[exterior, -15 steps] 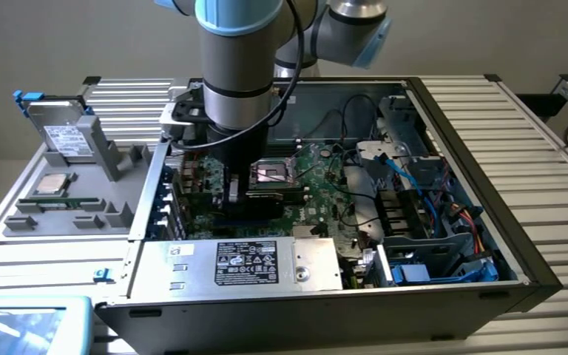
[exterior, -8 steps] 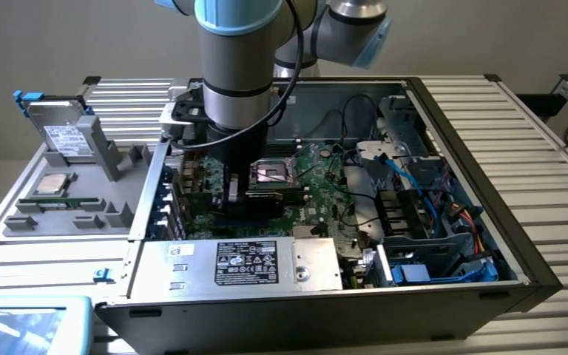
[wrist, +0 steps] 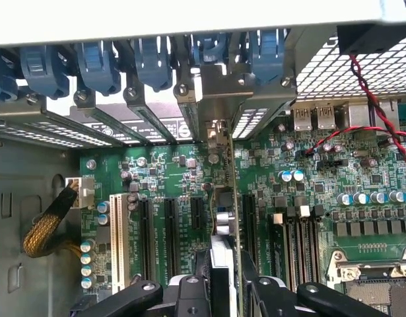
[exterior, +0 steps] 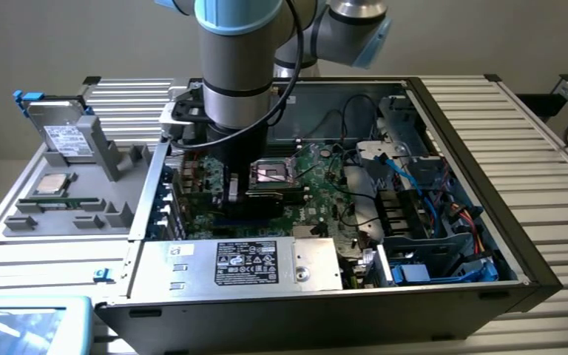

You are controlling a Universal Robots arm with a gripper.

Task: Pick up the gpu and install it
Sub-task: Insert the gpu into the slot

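Black gripper (wrist: 222,290) links fill the nearest part of the wrist view, and its fingers (wrist: 262,294) are clamped on the gpu (wrist: 224,218), one on each face of the card. From this camera the gpu is seen edge-on: a thin card standing upright, running straight away from the gripper toward the case's rear wall. Its near end is a pale, silvery block between the fingers; farther along sit small silver capacitors and a strip of green board edge, and its far end is a silver metal bracket (wrist: 219,99) that stands among the rear slot openings, under a row of blue clips (wrist: 153,59).

The card stands over the green motherboard (wrist: 163,178), in line with the black expansion slots (wrist: 169,231) and just beside them; whether its edge is seated in a slot cannot be told. A white slot (wrist: 117,238) lies beyond the black ones, with a braided cable (wrist: 47,224) near it. On the card's other side are memory slots (wrist: 302,244) and the corner of the CPU socket (wrist: 374,277).

In the exterior view the arm (exterior: 239,74) reaches down into the open computer case (exterior: 521,222), and the gripper (exterior: 233,194) is low over the motherboard, just beside the CPU socket toward the exterior view's left. The gpu itself is mostly hidden there behind the arm. A silver power supply (exterior: 254,262) lies at the case's near edge. Outside the case, on the exterior view's left, a grey tray (exterior: 116,170) holds a hard drive (exterior: 62,133) standing up.
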